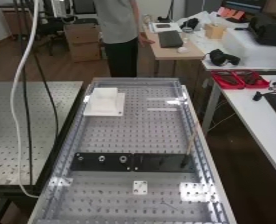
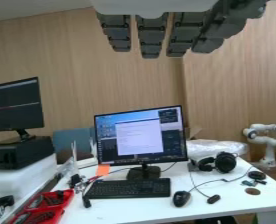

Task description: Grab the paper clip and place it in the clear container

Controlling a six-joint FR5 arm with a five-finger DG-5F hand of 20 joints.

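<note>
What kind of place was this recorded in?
Probably a robotics lab or workshop: a perforated metal bench top bears a black plate with round metal fittings, a white jointed robot arm stands across the room, and a black-framed monitor sits on a white desk.

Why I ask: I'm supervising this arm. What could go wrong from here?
The open hand hangs with a monitor beyond it; swinging over to the bench, it might snag the white cable. The thin, leaning stick near the bench's edge could get knocked. On the bench's perforated, glare-spotted top, a paper clip could be hard to spot or pinch.
</note>
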